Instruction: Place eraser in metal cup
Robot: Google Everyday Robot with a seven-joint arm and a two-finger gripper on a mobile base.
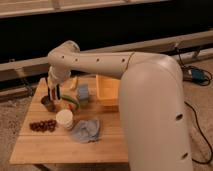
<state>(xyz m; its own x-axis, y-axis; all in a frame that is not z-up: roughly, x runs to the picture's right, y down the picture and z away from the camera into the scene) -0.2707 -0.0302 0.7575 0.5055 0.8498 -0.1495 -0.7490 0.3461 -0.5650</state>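
The metal cup [47,104] is a small dark-grey tumbler standing upright near the left edge of the wooden table [60,147]. My gripper [54,93] hangs straight above the cup's mouth, pointing down. It is shut on the eraser [54,95], a small dark oblong block held upright between the fingers. The eraser's lower end is well above the cup's rim.
A wider white cup [64,119] stands in front of the metal cup. Dark grapes [42,125] lie to its left and a crumpled blue cloth [86,131] to its right. A blue-grey block [83,92] and a yellow tray [107,90] sit behind. My arm spans the table's right side.
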